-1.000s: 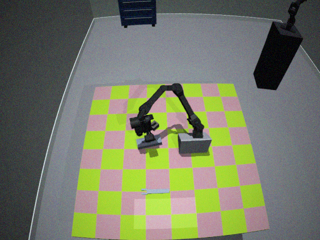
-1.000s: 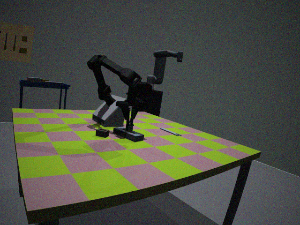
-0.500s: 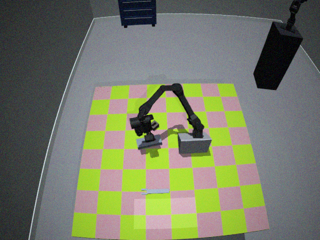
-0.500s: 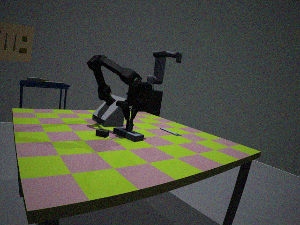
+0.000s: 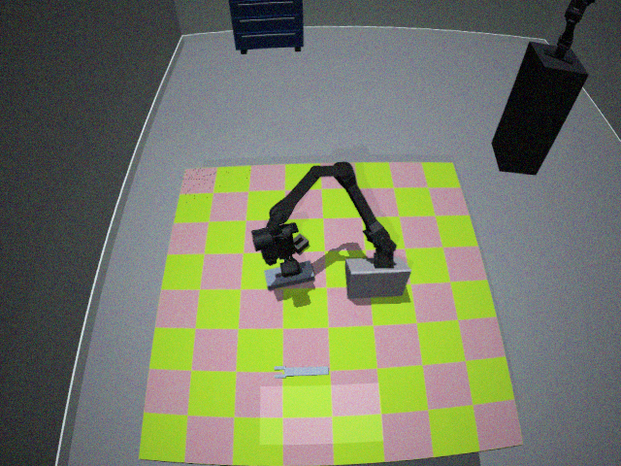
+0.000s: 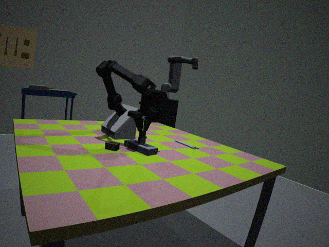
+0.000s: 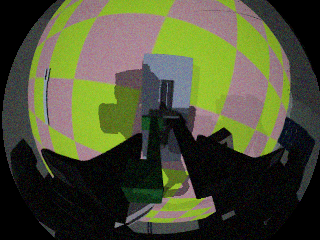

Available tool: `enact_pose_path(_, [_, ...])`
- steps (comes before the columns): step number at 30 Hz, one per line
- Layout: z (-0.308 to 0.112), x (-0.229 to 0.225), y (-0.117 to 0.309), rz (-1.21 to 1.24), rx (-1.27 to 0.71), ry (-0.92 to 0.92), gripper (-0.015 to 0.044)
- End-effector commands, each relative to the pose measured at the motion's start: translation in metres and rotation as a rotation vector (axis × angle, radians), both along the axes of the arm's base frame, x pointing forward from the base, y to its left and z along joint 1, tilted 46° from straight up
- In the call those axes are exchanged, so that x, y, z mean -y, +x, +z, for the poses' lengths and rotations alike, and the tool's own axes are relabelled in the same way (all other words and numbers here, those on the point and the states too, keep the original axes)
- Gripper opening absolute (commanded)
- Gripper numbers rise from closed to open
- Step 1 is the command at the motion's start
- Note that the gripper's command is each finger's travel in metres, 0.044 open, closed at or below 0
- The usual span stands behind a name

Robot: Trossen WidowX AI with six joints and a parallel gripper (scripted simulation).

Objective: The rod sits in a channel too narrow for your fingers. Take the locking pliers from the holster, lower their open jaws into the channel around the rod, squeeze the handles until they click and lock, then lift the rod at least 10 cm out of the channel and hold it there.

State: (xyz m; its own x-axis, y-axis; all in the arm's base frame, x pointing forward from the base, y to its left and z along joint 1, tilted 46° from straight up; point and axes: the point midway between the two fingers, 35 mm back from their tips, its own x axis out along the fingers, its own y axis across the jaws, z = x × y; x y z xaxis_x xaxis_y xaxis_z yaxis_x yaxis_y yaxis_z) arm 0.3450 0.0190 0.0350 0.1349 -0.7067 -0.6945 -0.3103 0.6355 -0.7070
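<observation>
Claw [image 5: 289, 265] [image 6: 142, 121] [image 7: 170, 139]: clamped on pliers [image 6: 142, 138] [image 7: 154, 132] | below claw: pliers' tips at grey block [image 5: 273, 279] [image 6: 147, 149] [image 7: 181, 70] | near claw: small dark box [image 5: 301, 243] [image 6: 112, 145]

The top view looks steeply down from well above the gripper [image 5: 289, 258] [image 6: 143, 119] [image 7: 167, 135]. The exterior view looks across the checkered table [image 5: 350, 346] [image 6: 106, 180] [image 7: 120, 37] from one side, nearer and slightly above it. The wrist view, closest, faces past the fingers to the channel block [image 5: 273, 278] [image 6: 148, 150] [image 7: 180, 67], which all three share.
</observation>
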Motion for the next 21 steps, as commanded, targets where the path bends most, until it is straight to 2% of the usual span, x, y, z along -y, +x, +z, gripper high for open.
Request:
enact_pose_path(1, [-0.0013,-0.0012,-0.0005,-0.001,0.0,0.004,0.024])
enact_pose_path(21, [-0.0021,-0.0019,-0.0008,-0.001,0.0,0.004,0.0225])
